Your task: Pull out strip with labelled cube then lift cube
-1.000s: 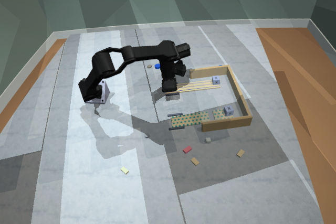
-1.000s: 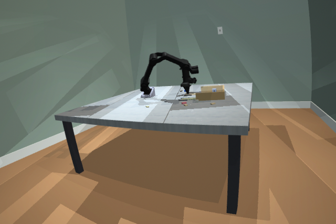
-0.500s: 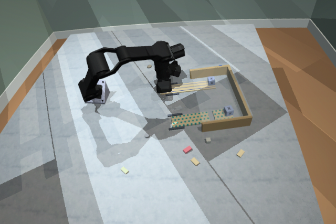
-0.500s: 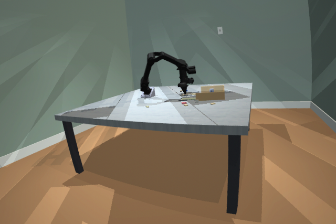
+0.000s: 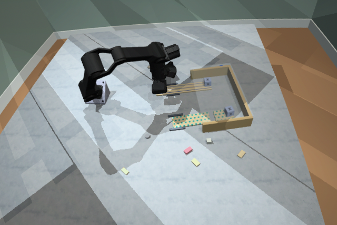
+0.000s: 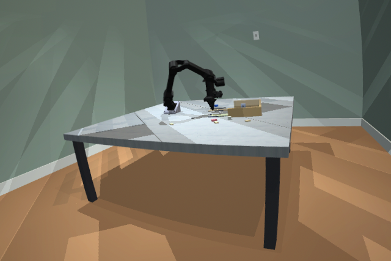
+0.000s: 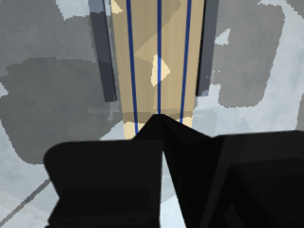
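Observation:
My gripper [image 5: 159, 93] [image 6: 212, 108] [image 7: 158, 119] is shut with nothing between its fingers. It points down over the near end of the blue-striped strip [image 5: 187, 86] [image 7: 144, 47]; whether the tips touch the strip I cannot tell. That strip shows no gap where it is visible; the gripper hides part of its near end. A marked grey-blue cube [image 5: 207, 81] [image 6: 242, 105] sits at its far end. The dotted strip is in two parts, a long near piece [image 5: 190, 119] and a short far piece [image 5: 219, 115], with a gap between. A second marked cube [image 5: 229, 110] sits on the far piece.
A low wooden wall [image 5: 227, 126] [image 6: 243, 112] surrounds the far ends on three sides. Dark rails [image 5: 172, 95] [image 7: 208, 47] flank the striped strip, and others [image 5: 177, 128] the dotted one. A red block [image 5: 188, 150], a yellow block [image 5: 195, 162] and a pale cube [image 5: 208, 140] lie outside the wall.

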You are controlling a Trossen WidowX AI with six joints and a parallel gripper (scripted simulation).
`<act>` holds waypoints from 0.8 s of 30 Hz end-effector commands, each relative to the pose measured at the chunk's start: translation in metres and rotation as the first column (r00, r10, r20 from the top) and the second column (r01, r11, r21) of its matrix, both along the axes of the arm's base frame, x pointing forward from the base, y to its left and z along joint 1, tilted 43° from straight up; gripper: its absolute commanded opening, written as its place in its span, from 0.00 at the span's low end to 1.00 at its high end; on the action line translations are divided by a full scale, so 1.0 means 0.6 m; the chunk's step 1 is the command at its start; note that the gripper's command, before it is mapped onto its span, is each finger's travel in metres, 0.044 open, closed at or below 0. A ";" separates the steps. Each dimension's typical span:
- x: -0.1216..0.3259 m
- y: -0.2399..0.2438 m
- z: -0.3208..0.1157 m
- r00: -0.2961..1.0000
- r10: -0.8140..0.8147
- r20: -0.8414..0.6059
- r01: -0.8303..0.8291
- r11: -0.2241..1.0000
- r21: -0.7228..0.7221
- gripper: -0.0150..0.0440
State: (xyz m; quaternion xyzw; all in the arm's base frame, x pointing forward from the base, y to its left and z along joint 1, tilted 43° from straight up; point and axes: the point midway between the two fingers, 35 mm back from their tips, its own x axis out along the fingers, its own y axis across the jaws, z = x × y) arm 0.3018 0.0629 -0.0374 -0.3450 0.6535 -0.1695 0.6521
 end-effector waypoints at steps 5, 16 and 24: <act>-0.030 -0.011 -0.002 1.000 -0.012 -0.017 0.012 1.000 -0.002 0.25; -0.057 -0.018 0.001 1.000 -0.012 -0.018 0.012 1.000 -0.003 0.25; -0.076 -0.023 0.003 1.000 -0.012 -0.019 0.012 1.000 -0.003 0.25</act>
